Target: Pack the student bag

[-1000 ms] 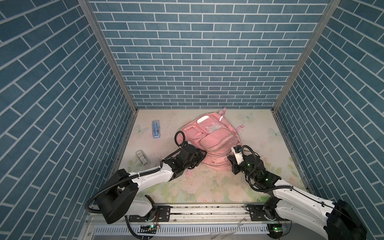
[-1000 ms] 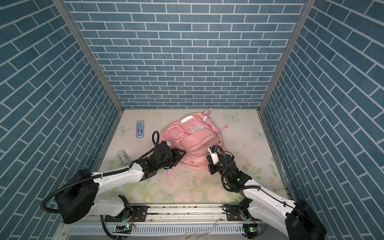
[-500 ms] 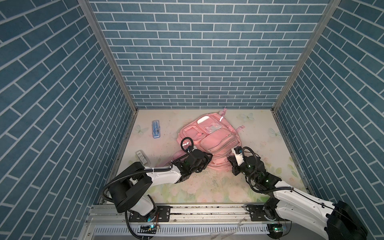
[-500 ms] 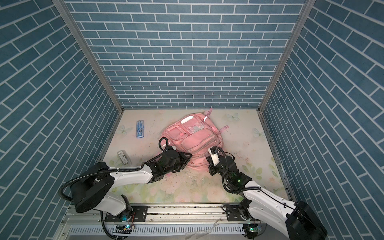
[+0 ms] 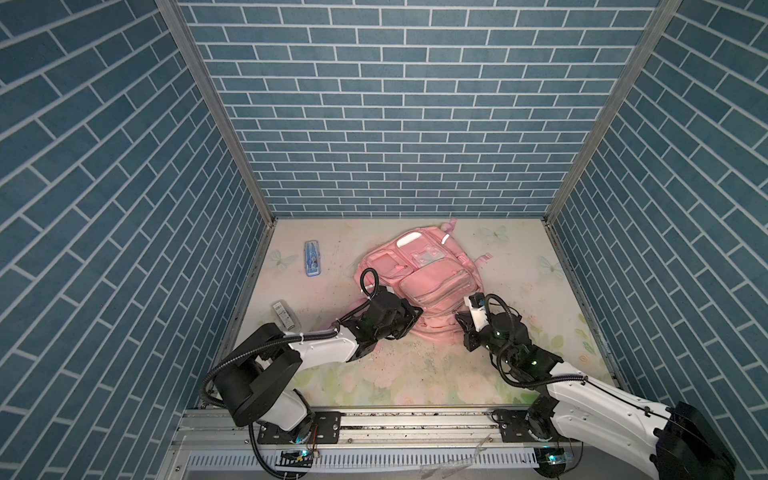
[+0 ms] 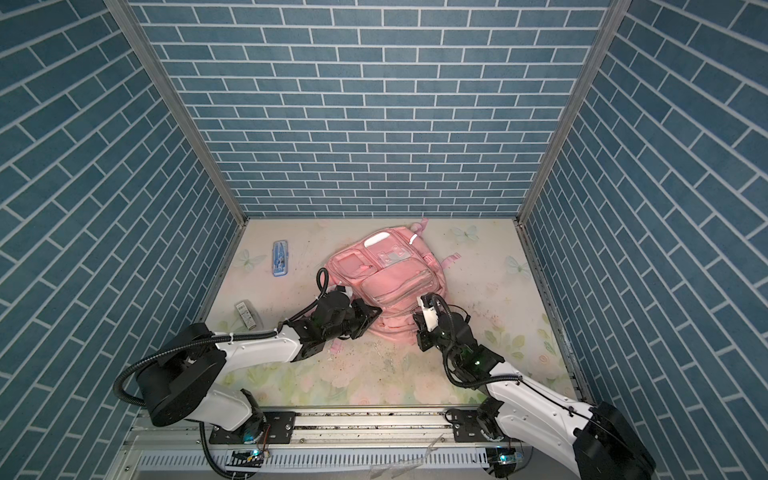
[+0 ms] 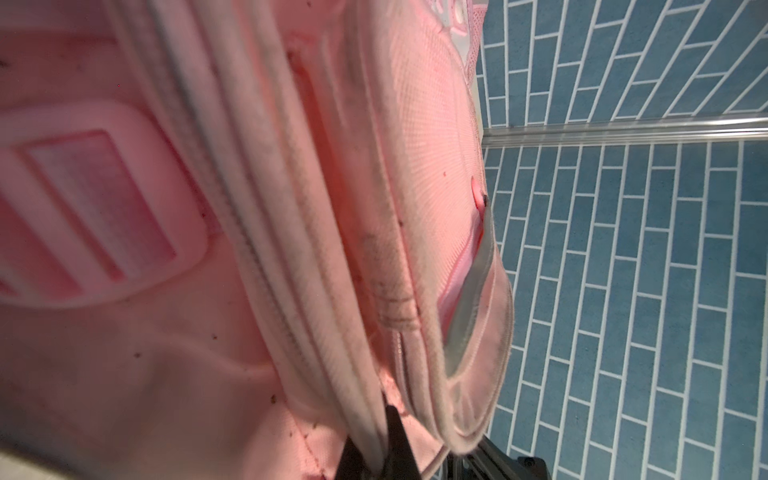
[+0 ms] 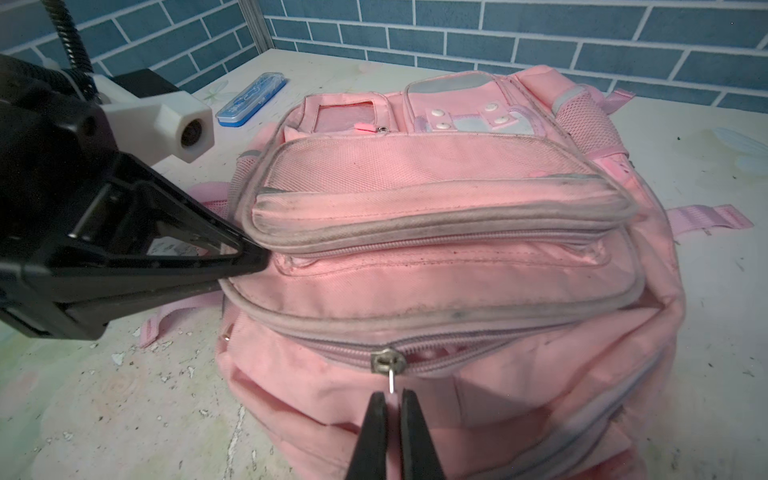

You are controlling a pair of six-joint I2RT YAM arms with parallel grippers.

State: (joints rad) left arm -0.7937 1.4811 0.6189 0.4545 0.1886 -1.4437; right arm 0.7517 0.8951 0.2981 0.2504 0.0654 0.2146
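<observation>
In both top views the large soft pink fabric backpack (image 5: 419, 270) (image 6: 386, 270) lies front-up in the middle of the pale floral-printed surface (image 5: 519, 332), toward its far edge. Its long axis runs from near edge to far edge, leaning slightly toward the far left corner. The left end effector (image 5: 414, 313) meets the bag's near left side and the right end effector (image 5: 458, 322) its near end. Both are about equally close, and from up here I cannot tell how their jaws stand. One flat blue plastic pencil case (image 5: 312, 258) lies toward the far left corner and one small grey rectangular packet (image 5: 284, 315) lies by the left edge, both well apart from the bag and outside it. In the left wrist view the left end effector (image 7: 372, 451) is pressed together on the bag's pale piped seam (image 7: 299, 307), pinching it. In the right wrist view the right end effector (image 8: 392, 399) is clamped on the thin metal zipper pull (image 8: 390, 380) hanging from the silver slider (image 8: 386, 361), so the part to be moved sits directly in its jaws. The zipper track (image 8: 478, 353) runs crosswise to the bag's long axis and gapes slightly on the slider's side away from the left end effector. The coming move looks to be the right arm drawing the slider along that track while the left braces the fabric. Count: one backpack, one pencil case, one packet, two end effectors.
</observation>
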